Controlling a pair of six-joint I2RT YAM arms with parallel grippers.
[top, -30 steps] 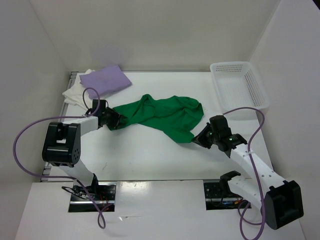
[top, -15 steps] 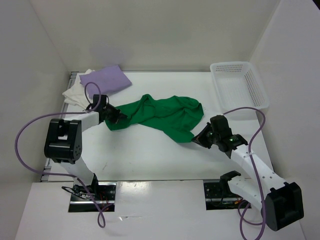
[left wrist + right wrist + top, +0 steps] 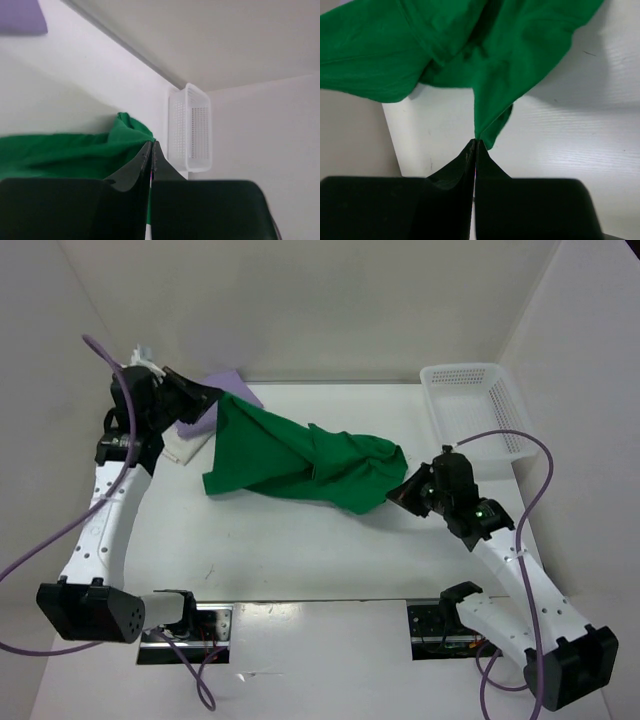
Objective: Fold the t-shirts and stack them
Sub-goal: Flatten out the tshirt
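Green shirt (image 3: 300,460) sags over the table (image 3: 300,550), stretched long from left to right. Our left gripper (image 3: 207,400) pinches one end tight, high at the back, and our right gripper (image 3: 400,494) pinches the other end tight, lower but well above the table

My white left arm (image 3: 105,510) stands tall, elbow extended, wrist raised at the far left. Its black two-finger left gripper (image 3: 210,400) is pinched tight on the green cloth t-shirt (image 3: 300,455). My white right arm (image 3: 515,560) reaches lower and forward, and its black right gripper (image 3: 402,495) is clamped on the shirt's opposite end.
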